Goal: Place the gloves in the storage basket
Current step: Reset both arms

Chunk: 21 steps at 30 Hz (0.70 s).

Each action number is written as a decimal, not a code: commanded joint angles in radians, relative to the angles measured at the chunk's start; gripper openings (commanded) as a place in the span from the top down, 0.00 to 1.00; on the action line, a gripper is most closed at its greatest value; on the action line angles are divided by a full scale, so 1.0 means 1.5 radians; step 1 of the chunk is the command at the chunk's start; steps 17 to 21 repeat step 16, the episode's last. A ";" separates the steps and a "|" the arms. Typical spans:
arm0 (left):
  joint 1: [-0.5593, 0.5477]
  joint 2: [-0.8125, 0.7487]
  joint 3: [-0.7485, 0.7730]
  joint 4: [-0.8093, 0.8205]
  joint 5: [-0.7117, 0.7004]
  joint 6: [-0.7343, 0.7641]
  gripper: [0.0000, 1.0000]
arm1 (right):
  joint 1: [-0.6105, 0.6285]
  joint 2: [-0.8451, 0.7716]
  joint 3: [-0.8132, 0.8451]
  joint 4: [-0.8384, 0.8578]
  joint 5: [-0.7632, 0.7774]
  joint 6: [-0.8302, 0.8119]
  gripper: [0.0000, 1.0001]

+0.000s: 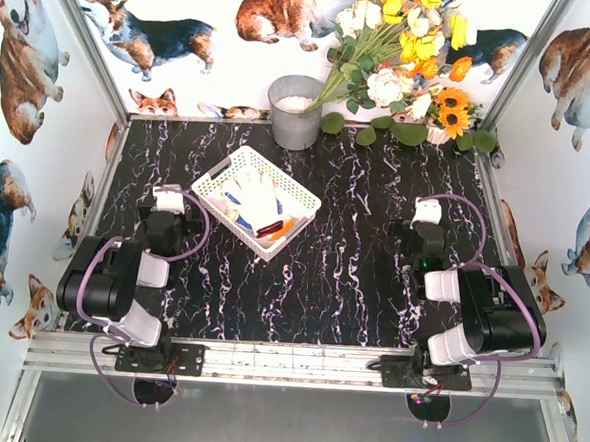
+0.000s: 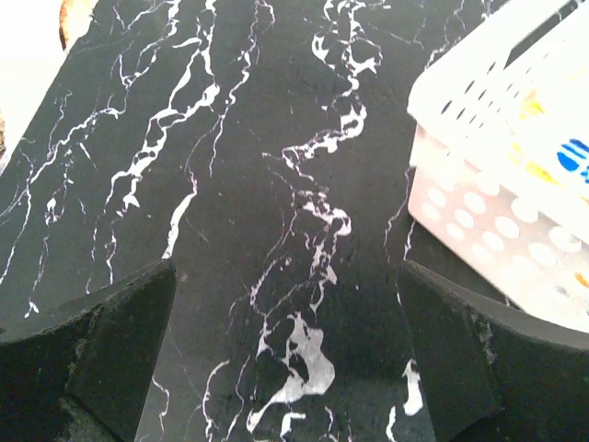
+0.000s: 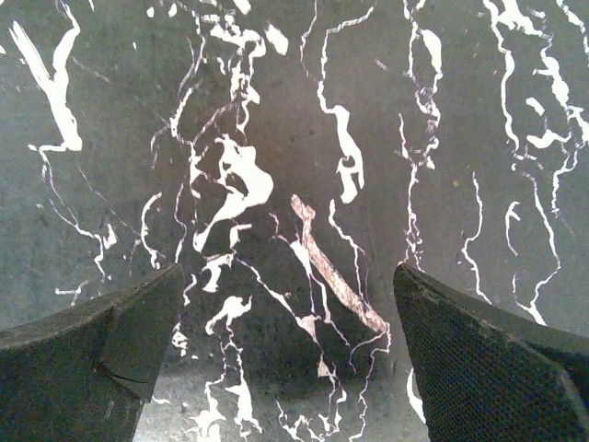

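- The gloves (image 1: 259, 201) lie piled inside the storage basket (image 1: 218, 168), which sits at an angle on the black marble table (image 1: 352, 275).
- The left gripper (image 2: 287, 304) hangs just beside the basket's near-left side, jaws spread wide, gripping nothing.
- The right gripper (image 3: 287, 299) hovers over the marble, well apart from the basket, jaws likewise spread.

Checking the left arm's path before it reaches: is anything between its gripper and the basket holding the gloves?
Nothing visible: only marble tabletop lies between the open left gripper and the basket.
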 commanded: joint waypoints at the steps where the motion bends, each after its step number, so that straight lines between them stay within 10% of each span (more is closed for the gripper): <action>1: 0.003 0.004 0.041 0.023 -0.023 0.001 0.00 | -0.009 -0.002 0.012 0.091 -0.017 -0.014 0.00; 21: 0.002 0.001 0.037 0.026 -0.023 -0.002 0.00 | -0.038 0.009 -0.002 0.139 -0.079 -0.009 0.00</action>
